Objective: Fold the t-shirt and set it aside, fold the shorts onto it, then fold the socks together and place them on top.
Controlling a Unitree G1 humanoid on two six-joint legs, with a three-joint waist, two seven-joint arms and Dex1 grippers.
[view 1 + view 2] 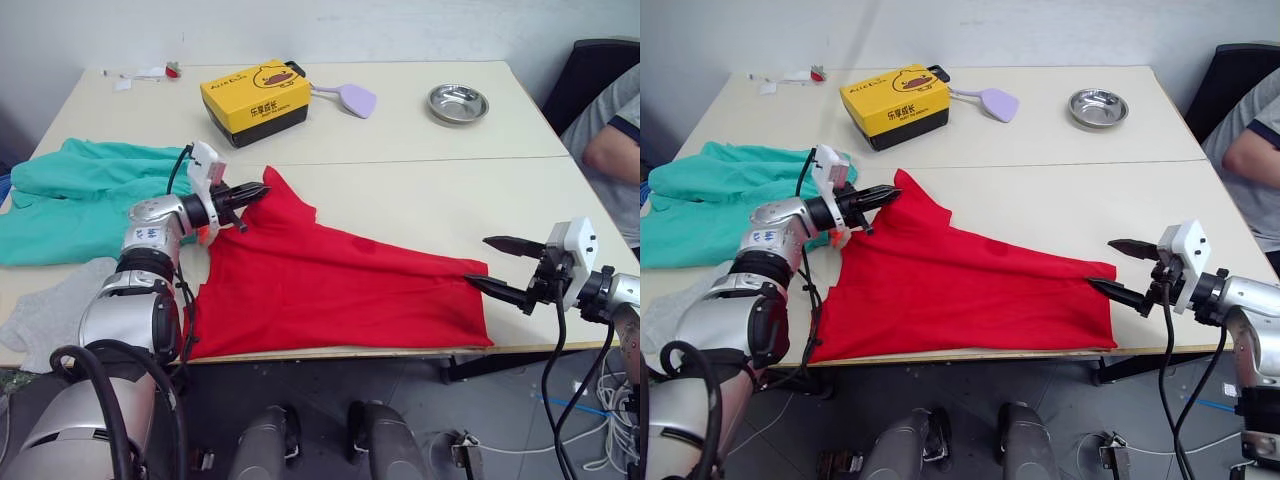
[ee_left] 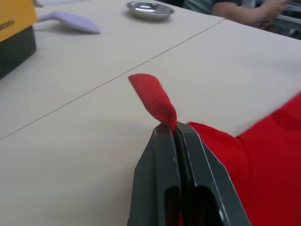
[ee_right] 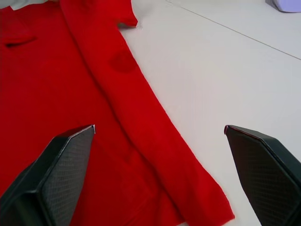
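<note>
The t-shirt [image 1: 330, 285] lies spread across the near half of the tabletop [image 1: 440, 185], one corner drawn up toward the far left, so this looks like the first step, the shirt fold, with shorts and socks not yet dealt with. The left gripper [image 1: 252, 193] has its jaws pinched shut on that raised corner, a small tab of red cloth poking out past the tips. The right gripper [image 1: 503, 267] sits at the shirt's right end near the tabletop's front edge, jaws spread wide and holding nothing, lower tip just at the cloth. Next, probably, the left one must lay its corner down on the shirt and let go. The left arm is bent at the elbow, the right comes in low from the side. The shorts [image 1: 75, 195] wait at far left, the socks [image 1: 45, 310] just in front of them.
</note>
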